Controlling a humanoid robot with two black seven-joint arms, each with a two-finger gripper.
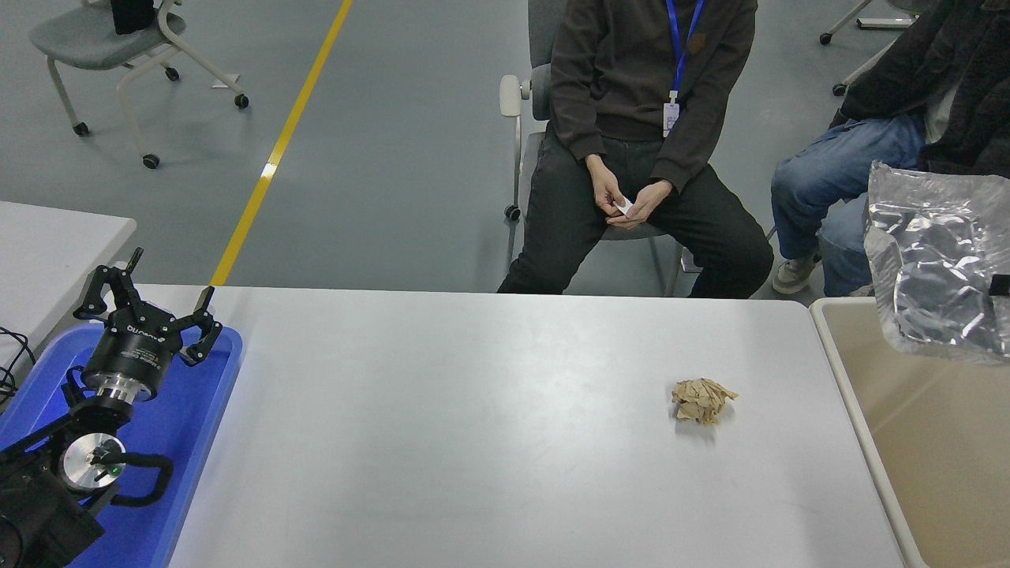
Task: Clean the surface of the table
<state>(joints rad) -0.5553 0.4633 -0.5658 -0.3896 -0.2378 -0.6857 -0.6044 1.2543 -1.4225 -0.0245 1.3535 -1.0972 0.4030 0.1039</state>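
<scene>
Over at 3 o'clock, just past the right edge of the tabletop: crinkly silver bag hanging in the air above a beige bin, with only a black sliver of the right gripper poking in from the frame edge. Its fingers are clamped on the bag, though little is showing.

Down at 8 o'clock, left gripper parked over a blue tray, fingers spread wide apart, holding nothing. Two people seated at 1 to 2 o'clock, well clear of everything.

Tabletop itself filling the middle and bottom of the view, nearly bare. One leftover on it: a crumpled brown paper wad out toward 4 o'clock, near the right edge but not touching it.

Best guess at the step in hand: dropping the bag into the bin, then going for the wad. Tips for doing it well:
- Get the bag fully over the bin before letting go, not straddling the rim. Floppy and light, so likely to drift or snag.
- For the wad, come straight down from above and pinch across the middle. Looks loose and flaky, so probably sheds bits if dragged.
- Lift clean instead of sweeping, then carry toward 3 o'clock to the same bin.
</scene>
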